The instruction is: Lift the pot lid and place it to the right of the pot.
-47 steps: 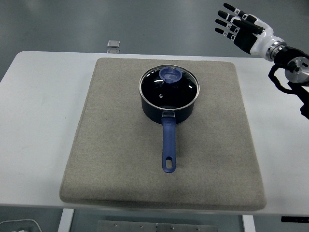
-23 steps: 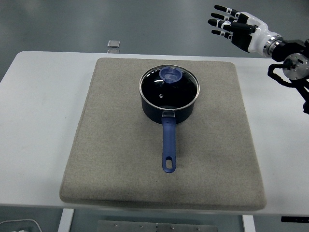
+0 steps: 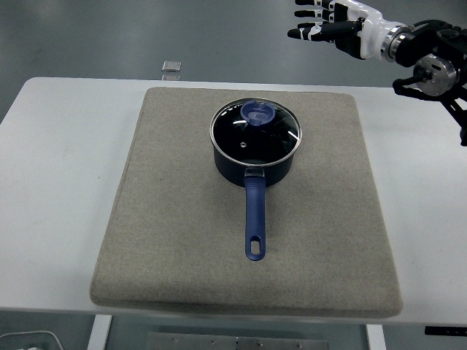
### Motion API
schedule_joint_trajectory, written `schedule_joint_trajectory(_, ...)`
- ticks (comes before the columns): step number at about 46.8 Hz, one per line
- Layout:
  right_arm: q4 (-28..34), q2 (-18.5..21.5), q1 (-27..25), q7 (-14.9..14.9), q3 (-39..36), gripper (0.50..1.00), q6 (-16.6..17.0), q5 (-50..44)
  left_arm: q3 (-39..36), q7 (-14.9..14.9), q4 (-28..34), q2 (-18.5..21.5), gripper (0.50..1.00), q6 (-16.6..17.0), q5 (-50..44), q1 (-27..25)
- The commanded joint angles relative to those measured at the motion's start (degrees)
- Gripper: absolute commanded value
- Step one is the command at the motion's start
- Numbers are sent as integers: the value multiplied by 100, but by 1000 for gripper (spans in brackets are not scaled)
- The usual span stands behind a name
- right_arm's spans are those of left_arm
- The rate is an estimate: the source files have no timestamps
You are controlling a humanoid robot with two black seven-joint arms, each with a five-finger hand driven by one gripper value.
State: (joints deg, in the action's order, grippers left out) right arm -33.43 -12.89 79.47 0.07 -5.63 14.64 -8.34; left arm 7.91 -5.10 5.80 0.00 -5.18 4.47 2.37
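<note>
My right hand (image 3: 332, 28) is up at the far right, past the table's far edge, fingers spread and holding nothing — well apart from the pot. The arm comes in from the right edge, black with a white wrist section. My left arm isn't in view. The dark blue saucepan (image 3: 255, 152) sits on a grey felt mat (image 3: 160, 233), toward the mat's far middle, and the mat covers most of the white table (image 3: 51, 182). The glass lid (image 3: 255, 130) is on the pot, seated flat with its metal rim around the pot's mouth; its blue knob (image 3: 257, 112) sits toward the lid's far side. The saucepan's long blue handle (image 3: 254, 219) points toward the near edge, lying over the mat, with a hanging hole at its near end. The mat to the right of the pot is bare. A small pale square object (image 3: 171, 67) lies on the floor beyond the table's far edge, left of the pot — can't tell what it is.
</note>
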Motion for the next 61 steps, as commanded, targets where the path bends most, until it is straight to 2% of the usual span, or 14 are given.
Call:
schedule_joint_trajectory(1, -129, 85, 86, 1, 237, 915, 4, -202, 0, 0, 0, 0, 1000, 0, 1, 0)
schedule_joint_trajectory(29, -1218, -29, 1027, 1, 1573, 917, 92, -1459, 0, 0, 0, 0, 1000, 0, 1, 0)
schedule_joint_trajectory(45, -1842, -302, 1475, -7, 2110, 915, 276, -2057, 0, 0, 0, 0, 1000, 0, 1, 0)
schedule_joint_trajectory(61, -2089, -100, 1677, 1, 2373, 917, 232, -2655, 0, 0, 0, 0, 1000, 0, -8, 0)
